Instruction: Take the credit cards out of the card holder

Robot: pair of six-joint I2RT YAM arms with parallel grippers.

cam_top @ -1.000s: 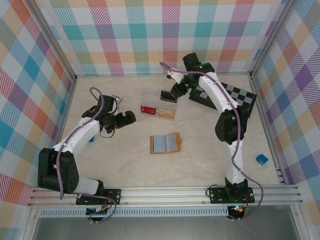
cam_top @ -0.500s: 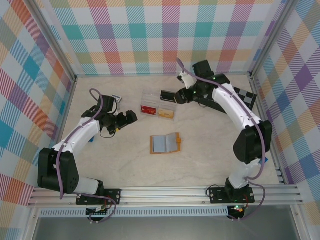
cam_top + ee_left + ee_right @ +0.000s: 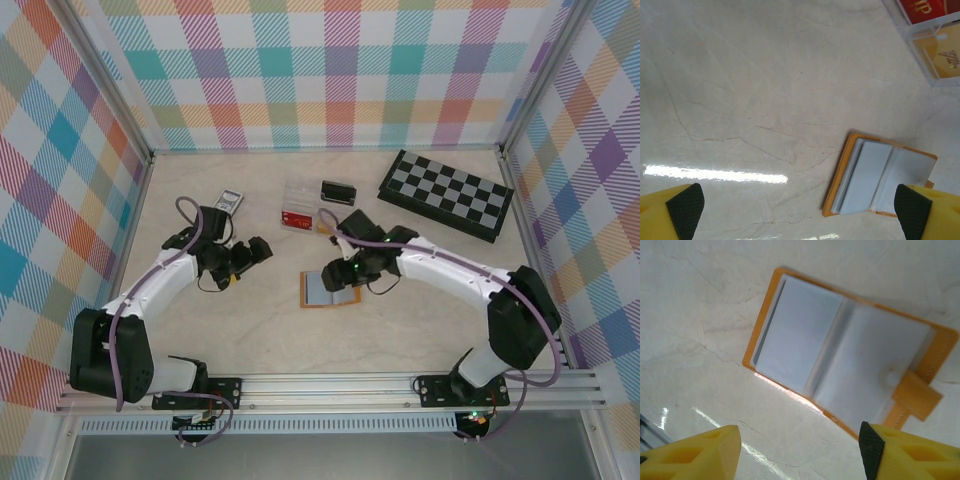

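Card holder (image 3: 320, 292) lies opened flat on the tabletop (image 3: 420, 300), near centre, grey-blue inner panels facing up and orange rim showing all round. In the top view its long axis runs roughly left to right, with the fold crossing it. The right pincer (image 3: 340, 276) hangs directly over the holder's far-right part. In the right wrist view the holder (image 3: 845, 357) sits just ahead of the right pincer (image 3: 797, 445), lying diagonally from upper left to lower right. The clasp tab (image 3: 912, 397) is near the right finger (image 3: 905, 455). The jaws are spread wide with nothing between them. A dark slit runs along the outer edge of the left panel, probably a pocket mouth; whether the flat faces are cards or sleeves I cannot tell. The left pincer (image 3: 250, 255) hovers well to the left of the holder, also released and empty. In its wrist view the holder (image 3: 880, 180) sits off toward the right finger (image 3: 925, 215), and the clear plastic box (image 3: 932, 45) is beyond it. Judgement: the right arm is far nearer. Its next move calls for lowering onto a panel edge, with the jaw line turned across the card's short side.
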